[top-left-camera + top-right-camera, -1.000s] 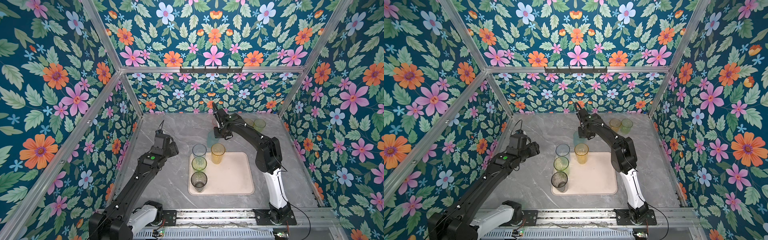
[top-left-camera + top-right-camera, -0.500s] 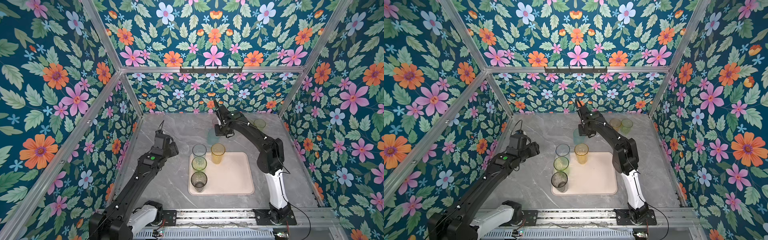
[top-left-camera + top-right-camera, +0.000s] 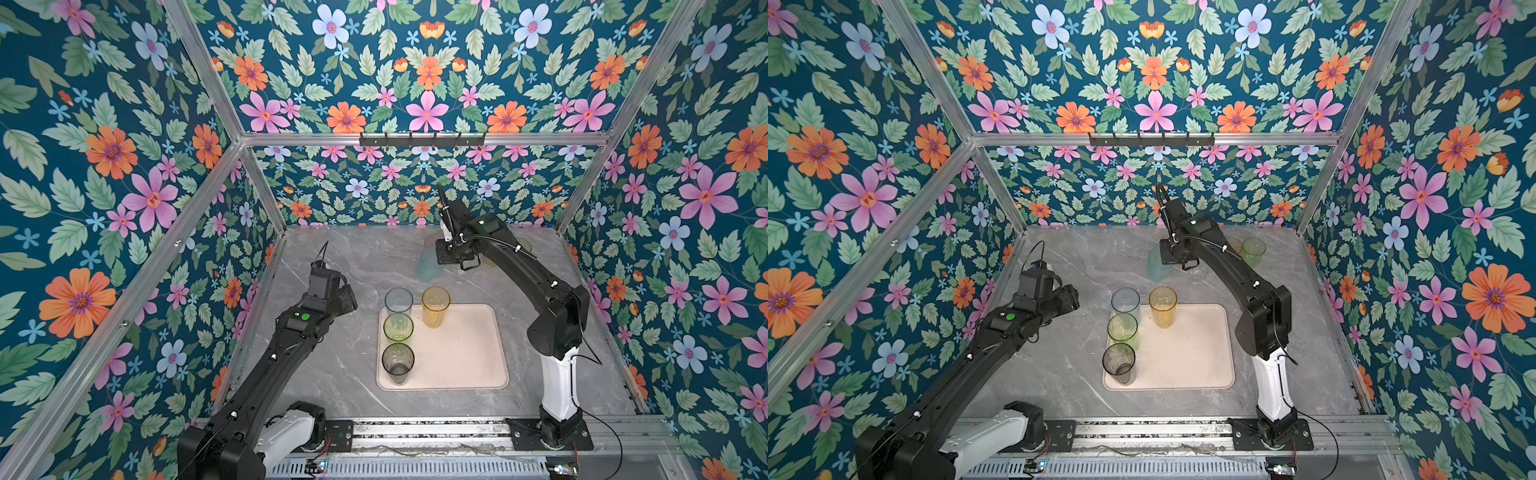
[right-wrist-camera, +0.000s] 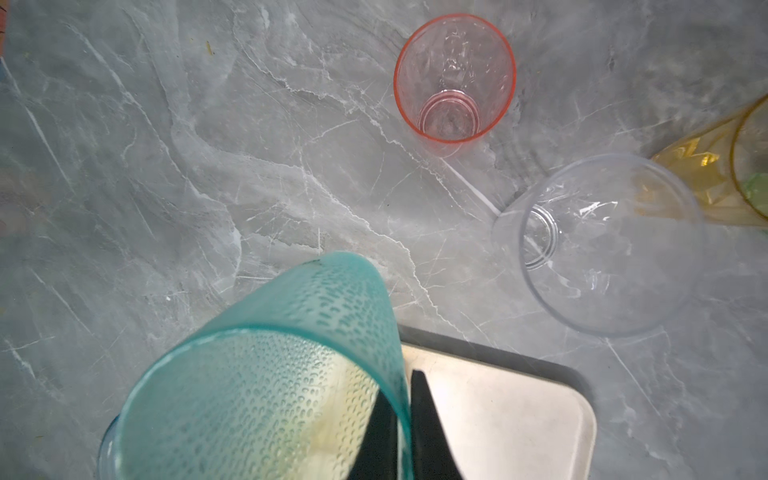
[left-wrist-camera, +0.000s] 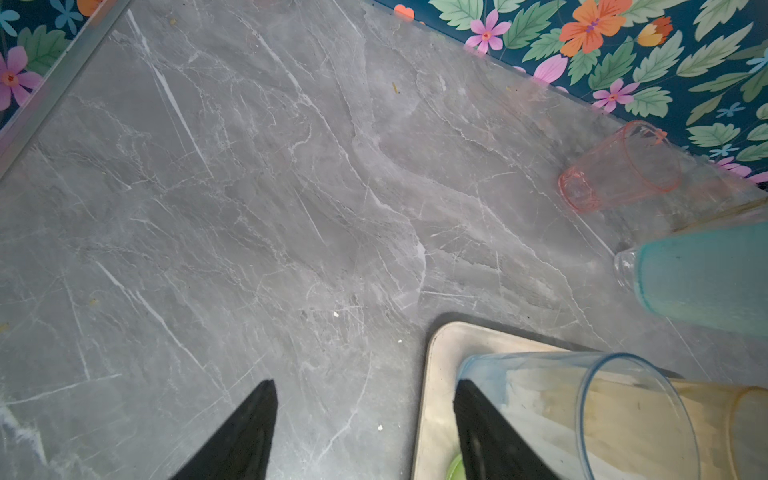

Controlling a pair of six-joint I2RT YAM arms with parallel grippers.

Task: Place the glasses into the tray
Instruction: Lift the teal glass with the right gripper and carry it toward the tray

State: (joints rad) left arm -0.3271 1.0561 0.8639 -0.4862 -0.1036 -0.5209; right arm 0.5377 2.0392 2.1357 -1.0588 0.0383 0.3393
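item 1. flat cream rectangular tray with rounded corners and a low rim (image 3: 461,357): lies on the grey marbled counter (image 3: 345,266), toward the front and right of centre in both top views.

item 2. glasses in the tray, all upright. three stand in a column along its left edge: tall blue-grey translucent tumbler (image 3: 398,300) at the far corner, tall yellow-green tumbler (image 3: 398,328) just beside it, tall smoky dark tumbler (image 3: 397,362) nearest the front. tall amber tumbler (image 3: 435,306) stands at the far edge, just beside the blue-grey one.

item 3. tall teal translucent tumbler with a dimpled wall (image 4: 266,365): not in the tray. it is over the counter just beyond the tray's far edge and is blurred in both top views (image 3: 426,266). whether its base touches the counter cannot be told.

item 4. right gripper (image 4: 405,395): black fingers pinched narrow on the teal tumbler's rim, one inside the wall, one outside.

item 5. left gripper (image 5: 365,382): black fingers spread wide, holding nothing, above the counter beside the tray's far left corner and near the blue-grey tumbler.

item 6. glasses loose on the counter near the back wall, upright: short pink tumbler (image 4: 455,79), short clear tumbler (image 4: 602,245), short amber patterned tumbler (image 4: 702,183), short green tumbler (image 3: 1253,250). the amber and green ones stand just beside each other, partly behind the right arm (image 3: 1225,266) in a top view.
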